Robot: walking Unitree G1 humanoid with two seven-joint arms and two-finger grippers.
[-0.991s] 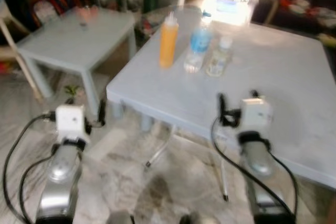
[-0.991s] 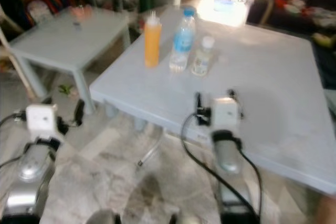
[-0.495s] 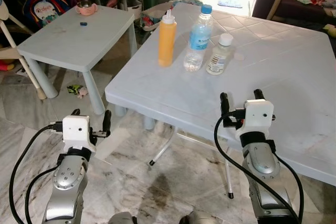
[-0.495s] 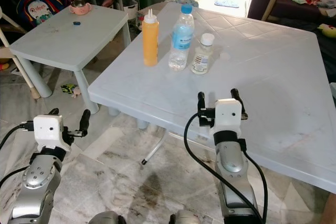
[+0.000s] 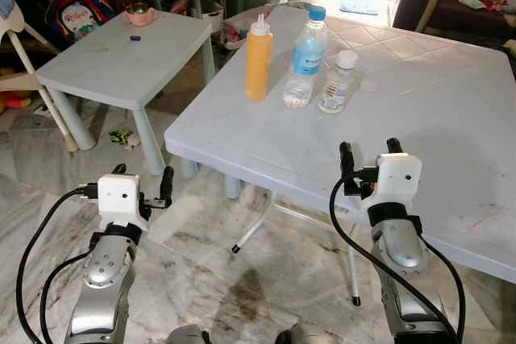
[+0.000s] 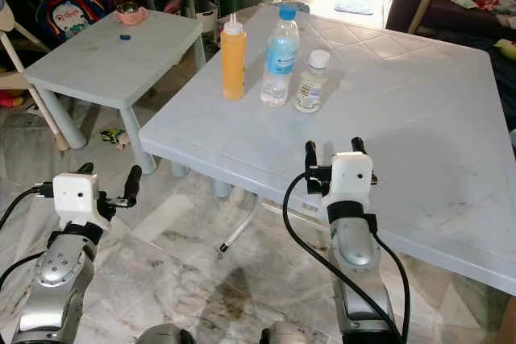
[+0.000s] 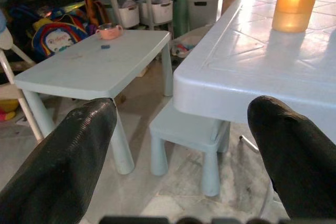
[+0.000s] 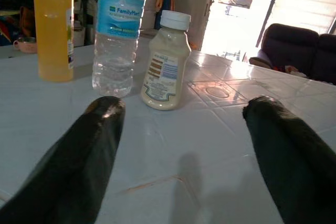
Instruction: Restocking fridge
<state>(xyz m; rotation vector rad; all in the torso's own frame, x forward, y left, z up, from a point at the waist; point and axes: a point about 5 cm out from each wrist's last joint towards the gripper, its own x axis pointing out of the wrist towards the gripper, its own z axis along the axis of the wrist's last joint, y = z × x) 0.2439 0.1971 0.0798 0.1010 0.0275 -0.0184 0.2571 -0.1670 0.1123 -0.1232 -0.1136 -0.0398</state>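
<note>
Three bottles stand in a row near the far left corner of the big white table (image 5: 451, 110): an orange squeeze bottle (image 5: 258, 60), a clear water bottle (image 5: 305, 60) with a blue cap, and a small cream bottle (image 5: 336, 84) with a white cap. My right gripper (image 5: 367, 149) is open over the table's near part, well short of the bottles; the cream bottle (image 8: 165, 61) lies ahead between its fingers (image 8: 84, 156). My left gripper (image 5: 143, 176) is open, at about tabletop height left of the table, with the orange bottle (image 7: 294, 1) at that view's edge.
A small pale-blue table (image 5: 121, 58) stands at the left with a pink cup (image 5: 139, 14) and a small blue item on it. Storage bins and a backpack (image 5: 76, 14) line the back. A dark sofa (image 5: 459, 6) is at the far right. Marble floor lies below.
The blur of a second ago is gone. The whole picture has shifted slightly, so the camera moved. Both grippers stay open in much the same pose.
</note>
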